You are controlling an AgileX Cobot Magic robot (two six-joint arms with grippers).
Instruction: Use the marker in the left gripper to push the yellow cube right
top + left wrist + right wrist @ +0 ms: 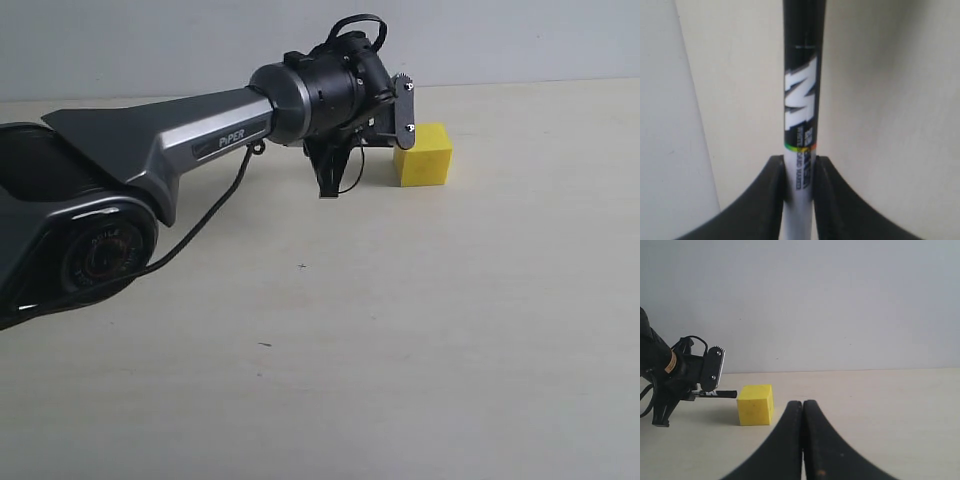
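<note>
Marker (801,100) tight within near-closed left hand (800,165), tip just beside yellow cube (423,153)

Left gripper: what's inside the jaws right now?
The marker, clamped between the jaws of the left gripper: white barrel in the grip, black labelled part sticking out. Its back end is out of sight behind the jaws.

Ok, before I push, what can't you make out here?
Left wrist view: the marker, held in the left tool, runs off the frame edge; its tip and the yellow cube fall outside.
Exterior view: the tool's crossbar hides the marker.
Right wrist view: whether the tip touches the cube is too small to tell.
</note>
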